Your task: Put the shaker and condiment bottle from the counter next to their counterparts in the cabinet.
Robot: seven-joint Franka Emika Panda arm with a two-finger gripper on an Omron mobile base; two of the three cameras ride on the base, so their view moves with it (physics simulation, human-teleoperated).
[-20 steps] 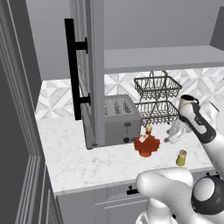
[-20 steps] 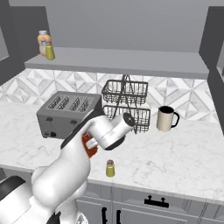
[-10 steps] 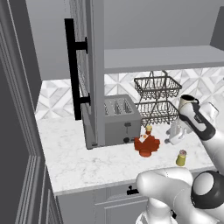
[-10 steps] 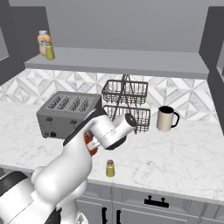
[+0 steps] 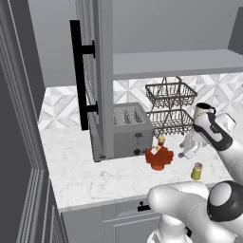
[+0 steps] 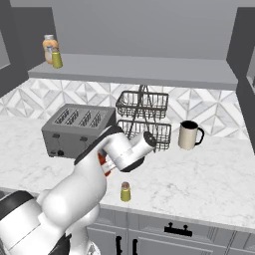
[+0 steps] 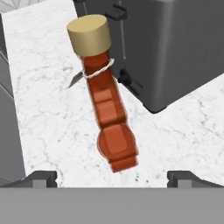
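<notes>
Left base view: condiment bottle (image 5: 159, 155) stands on the counter (image 5: 85, 175) beside the toaster (image 5: 131, 128); shaker (image 5: 196, 171) nearer the edge; my gripper (image 5: 186, 149) just beside the bottle.

Right base view: counterparts (image 6: 52, 51) wait on the cabinet (image 6: 134, 68) shelf.

Hand view: my fingertips (image 7: 41, 177) spread wide, empty, still short of the bottle's edge for a likely grasp.

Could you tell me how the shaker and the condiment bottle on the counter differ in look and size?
The shaker is a small yellow cylinder, while the condiment bottle is red, flat and leaf-shaped. The condiment bottle is clearly bigger than the shaker. The shaker stands nearer the counter's front edge; the condiment bottle stands close in front of the toaster. Both are upright, capped and untouched.
</notes>
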